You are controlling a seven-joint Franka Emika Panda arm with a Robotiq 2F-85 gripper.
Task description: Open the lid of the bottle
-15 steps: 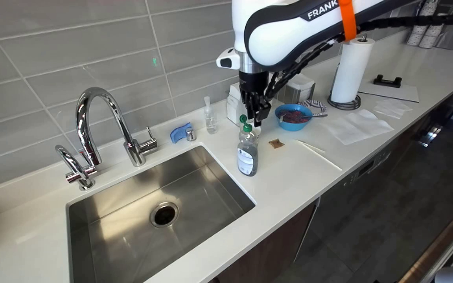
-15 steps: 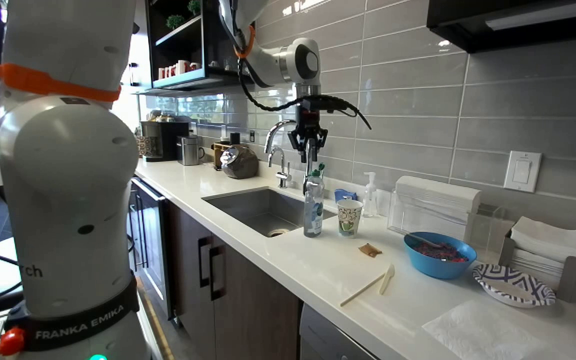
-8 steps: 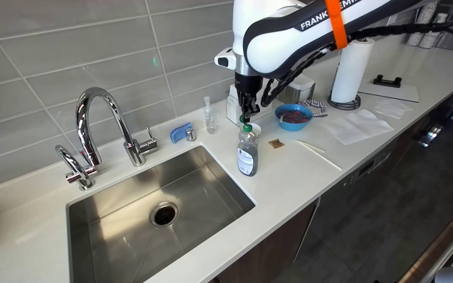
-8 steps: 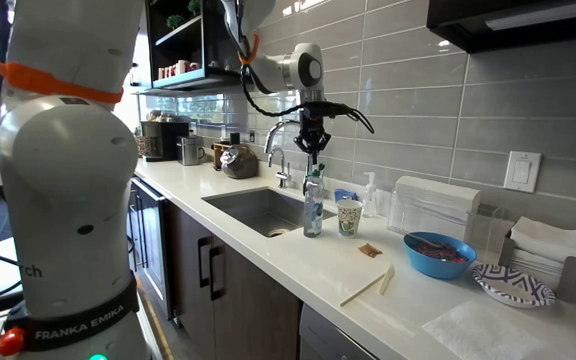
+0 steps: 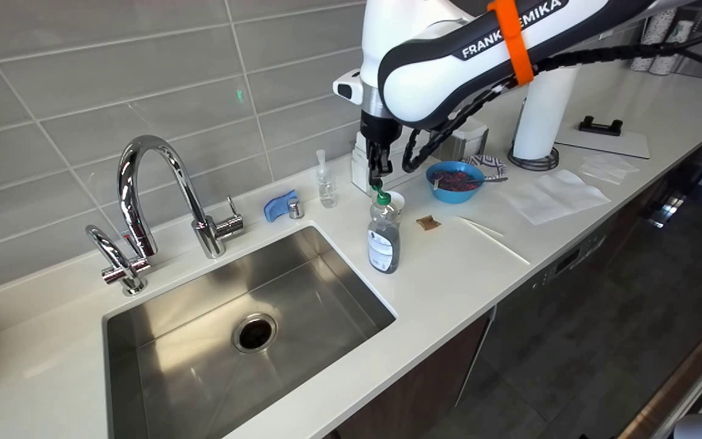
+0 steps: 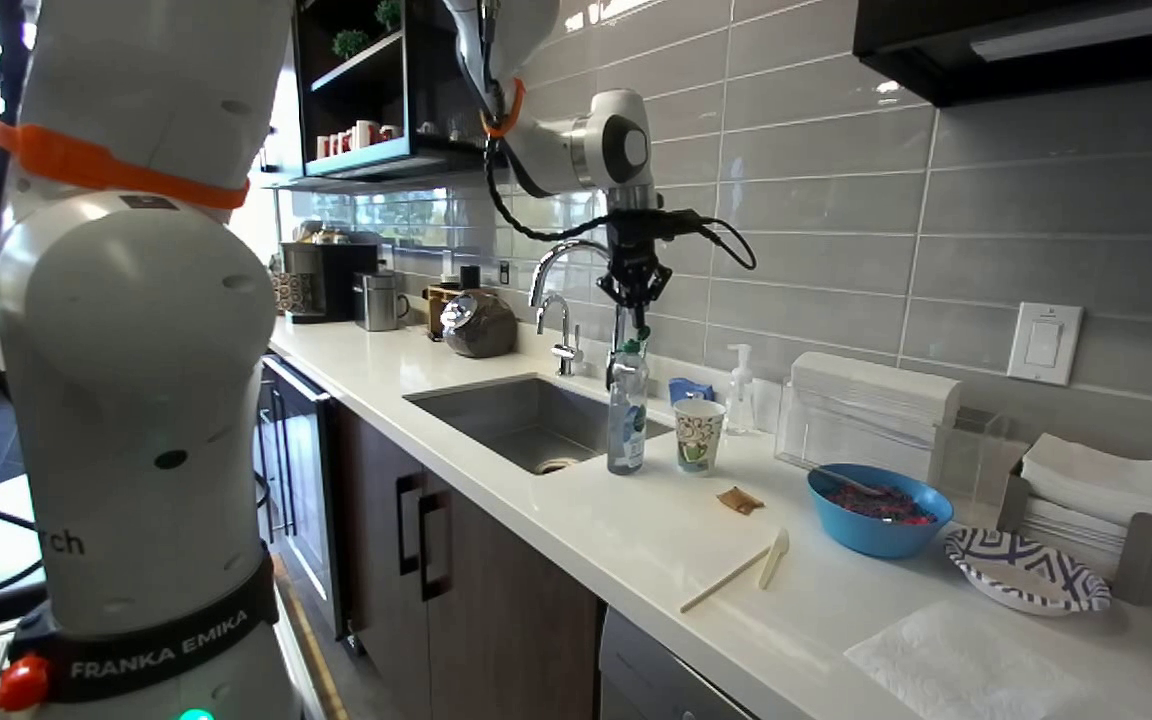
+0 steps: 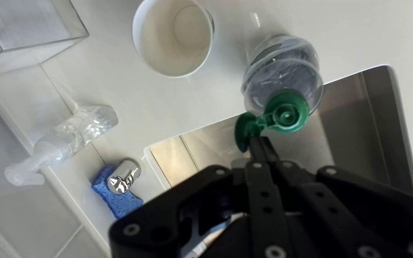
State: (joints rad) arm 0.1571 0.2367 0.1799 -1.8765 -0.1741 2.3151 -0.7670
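Note:
The clear bottle [image 5: 382, 247] stands upright on the counter beside the sink; it also shows in an exterior view [image 6: 627, 420] and in the wrist view [image 7: 281, 71]. Its green lid [image 7: 245, 130] is flipped up on its hinge, off the nozzle, with the round flap on the wall side. The lid also shows in both exterior views [image 5: 383, 198] [image 6: 632, 346]. My gripper [image 7: 263, 143] points down with its fingers together, nothing seen between them. Its tips overlap the flap's edge; I cannot tell if they touch. The gripper shows in both exterior views [image 5: 378, 175] [image 6: 640, 322].
A paper cup [image 7: 173, 37] stands close beside the bottle. A pump bottle [image 5: 326, 183], a blue sponge [image 5: 279, 206] and the faucet [image 5: 162, 183] line the wall. The sink [image 5: 326, 286] opens beside the bottle. A blue bowl [image 6: 881, 525] stands farther along.
My gripper has moved toward the wall side of the lid and turned, and its fingers look closer together. Its tips are now at the flap. The bottle has not moved.

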